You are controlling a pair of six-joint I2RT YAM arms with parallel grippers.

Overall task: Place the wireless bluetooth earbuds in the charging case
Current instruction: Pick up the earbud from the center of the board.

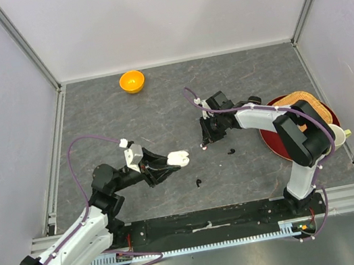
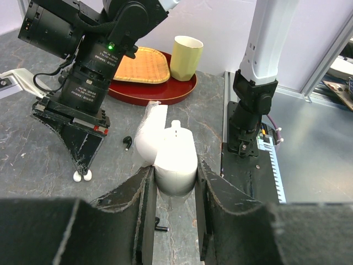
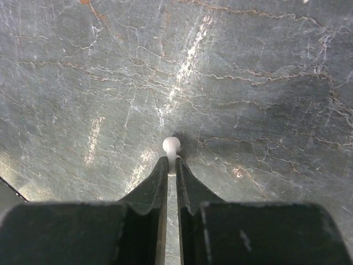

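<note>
White case (image 2: pixel 175 160): open, lid leaning back, its lower half clamped between two black fingers above the table.
Left gripper (image 2: pixel 174 175): closed narrow on the case, left of the table's middle.
White earbud (image 3: pixel 171 146): on the grey table (image 1: pixel 159 108), round head poking out just past the right fingertips, the rest between them.
Right gripper (image 3: pixel 171 163): pointing down at the table, jaws almost together, pinching the white earbud.
Black earbud (image 1: pixel 230 151): loose on the table, near the right gripper but apart from it.
Second black earbud (image 1: pixel 198 183): nearer the arm bases, between the two grippers, touching nothing.
Red tray (image 1: pixel 272 146): at the right edge, carrying a woven mat (image 2: pixel 138 65) and a pale yellow cup (image 2: pixel 186 58).
Orange bowl (image 1: pixel 132 81): far side, well apart from everything.
</note>
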